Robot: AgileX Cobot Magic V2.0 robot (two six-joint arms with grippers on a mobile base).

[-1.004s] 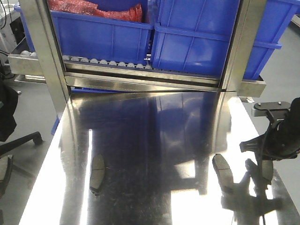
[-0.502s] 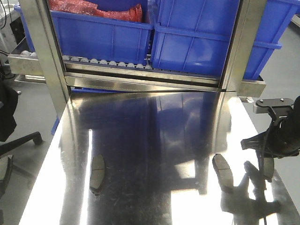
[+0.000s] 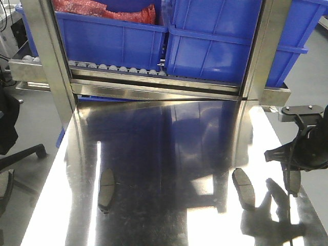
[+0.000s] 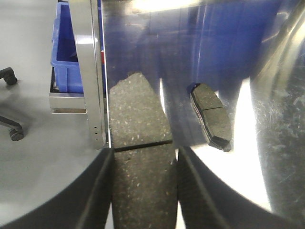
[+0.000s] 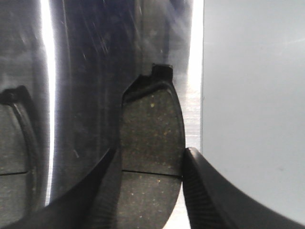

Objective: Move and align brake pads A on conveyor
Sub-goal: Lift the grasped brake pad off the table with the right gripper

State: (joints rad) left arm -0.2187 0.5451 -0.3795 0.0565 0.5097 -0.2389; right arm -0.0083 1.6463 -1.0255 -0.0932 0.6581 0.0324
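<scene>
Big shiny steel tabletop (image 3: 154, 154) fills most of the front view, with blue bins (image 3: 113, 41) on the rack behind it; the conveyor's rollers show under the bins, and none of the brake pads are on it yet as far as I can see. Two lie flat on the steel, the left loose pad (image 3: 106, 188) and the right loose pad (image 3: 243, 187), well apart; the other two are held. The left fingers (image 4: 100, 195) pinch the left held pad (image 4: 140, 143) across its narrow width by the tabletop's left edge; the right fingers (image 5: 205, 191) do the same with the right held pad (image 5: 152, 129) at the right edge, floor just beyond. My guess is that the crosswise grip keeps the long side pointing straight ahead, handy for lining up later. The front view only catches the right arm; the left grip shows only on its wrist camera.
</scene>
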